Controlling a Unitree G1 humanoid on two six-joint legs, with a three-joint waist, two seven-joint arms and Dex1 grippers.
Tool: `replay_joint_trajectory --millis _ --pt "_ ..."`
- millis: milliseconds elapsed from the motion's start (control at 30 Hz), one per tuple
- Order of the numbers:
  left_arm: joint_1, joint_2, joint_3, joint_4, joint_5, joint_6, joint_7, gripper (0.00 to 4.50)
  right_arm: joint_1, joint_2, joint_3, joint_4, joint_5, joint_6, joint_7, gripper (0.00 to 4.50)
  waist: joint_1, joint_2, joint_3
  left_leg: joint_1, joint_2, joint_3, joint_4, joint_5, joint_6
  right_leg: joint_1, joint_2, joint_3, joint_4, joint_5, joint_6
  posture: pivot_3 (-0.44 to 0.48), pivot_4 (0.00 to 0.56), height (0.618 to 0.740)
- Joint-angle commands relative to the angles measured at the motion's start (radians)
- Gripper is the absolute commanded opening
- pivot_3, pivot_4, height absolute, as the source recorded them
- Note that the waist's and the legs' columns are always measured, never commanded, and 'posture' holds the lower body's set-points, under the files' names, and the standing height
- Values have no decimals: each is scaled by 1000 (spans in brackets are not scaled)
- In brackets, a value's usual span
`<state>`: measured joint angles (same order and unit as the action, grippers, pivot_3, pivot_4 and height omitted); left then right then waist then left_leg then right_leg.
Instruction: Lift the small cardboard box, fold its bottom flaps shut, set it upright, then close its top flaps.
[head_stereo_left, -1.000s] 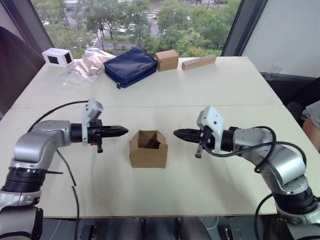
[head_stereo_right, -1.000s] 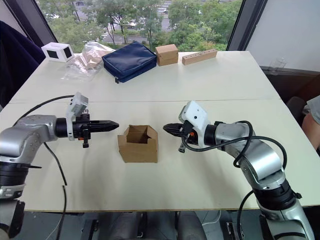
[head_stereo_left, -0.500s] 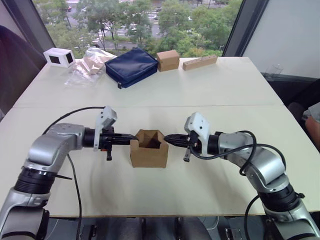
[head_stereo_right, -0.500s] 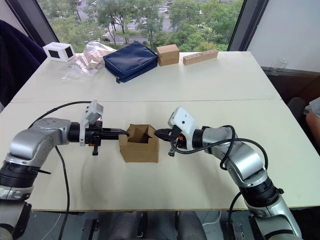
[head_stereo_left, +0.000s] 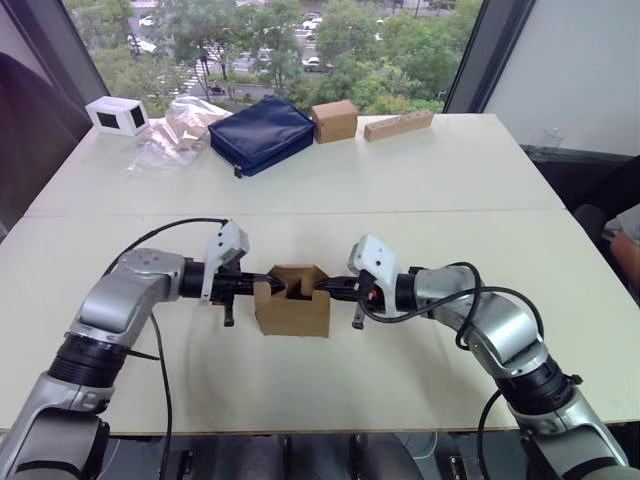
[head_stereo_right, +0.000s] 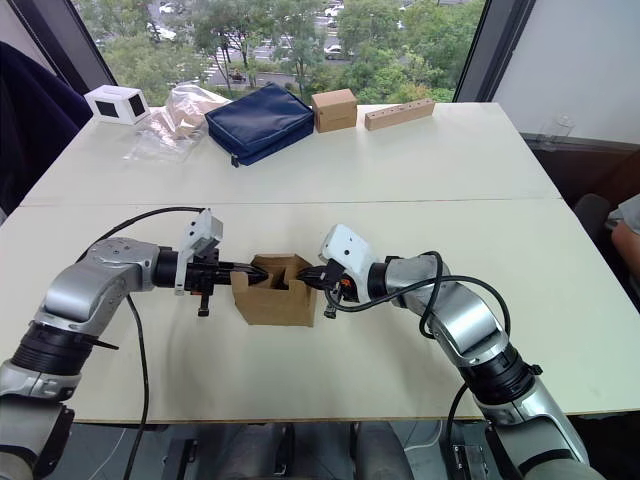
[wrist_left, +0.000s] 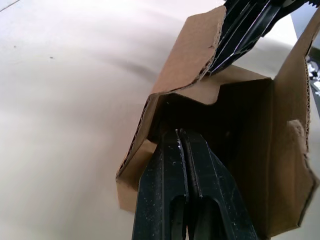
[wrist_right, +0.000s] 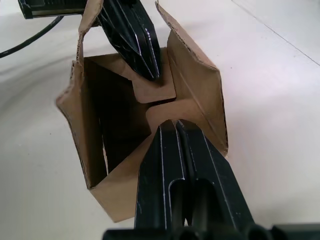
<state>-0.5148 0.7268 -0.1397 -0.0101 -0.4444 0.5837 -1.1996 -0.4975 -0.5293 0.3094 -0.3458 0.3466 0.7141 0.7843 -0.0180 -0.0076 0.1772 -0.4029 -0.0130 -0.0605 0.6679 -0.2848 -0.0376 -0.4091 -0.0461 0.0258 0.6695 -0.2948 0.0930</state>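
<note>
— Where is the small plain brown cardboard box (head_stereo_left: 292, 303) right now?

— It sits on the pale tabletop (head_stereo_left: 420, 190), near the front edge, between my two arms, with its open end facing up. The upper flaps (wrist_right: 192, 95) stand raised around the opening.

— And your left pincer (head_stereo_left: 262, 284)?

— It reaches in from the box's left side. In the left wrist view its two black fingers (wrist_left: 172, 192) are pressed together with nothing between them, and the tips push against the box's left flap, bending it inward over the opening.

— The right pincer (head_stereo_left: 325, 286)?

— Much the same from the other side. Its fingers (wrist_right: 175, 160) are closed flat against each other, holding nothing, and the tips press on the right flap, which tilts inward. The two pincers point at each other across the opening, close but apart.

— Anything else around?

— Along the far edge of the tabletop lie a white cube-shaped box with a dark window (head_stereo_left: 117, 115), a crumpled clear plastic bag (head_stereo_left: 178, 128), a navy zipped fabric pouch (head_stereo_left: 260, 133), a smaller taped brown box (head_stereo_left: 334, 120) and a long thin cardboard bar (head_stereo_left: 398, 124), all well apart from the box I am working on.
</note>
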Motion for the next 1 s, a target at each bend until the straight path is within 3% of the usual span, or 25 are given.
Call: replay_joint_trajectory --millis 33,533,800,1000 --pt "14 0 18 14 8 3 14 40 -16 -1 -20 -12 -8 -18 4 0 0 0 0 0 0 0 0 0 0 0 0 0 0 0 0 0 150 740" --pt "-18 24 141 -37 -114 124 20 40 -23 -96 -260 -171 144 74 18 0 2 0 0 0 0 0 0 0 0 0 0 0 0 0 0 0 150 740" --pt "-61 39 199 0 -171 174 15 40 4 -123 -261 -351 297 191 15 0 2 0 0 0 0 0 0 0 0 0 0 0 0 0 0 0 150 740" --pt "-149 1 169 156 -87 90 61 40 4 -112 -200 -457 382 267 -28 0 4 0 0 0 0 0 0 0 0 0 0 0 0 0 0 0 150 740"
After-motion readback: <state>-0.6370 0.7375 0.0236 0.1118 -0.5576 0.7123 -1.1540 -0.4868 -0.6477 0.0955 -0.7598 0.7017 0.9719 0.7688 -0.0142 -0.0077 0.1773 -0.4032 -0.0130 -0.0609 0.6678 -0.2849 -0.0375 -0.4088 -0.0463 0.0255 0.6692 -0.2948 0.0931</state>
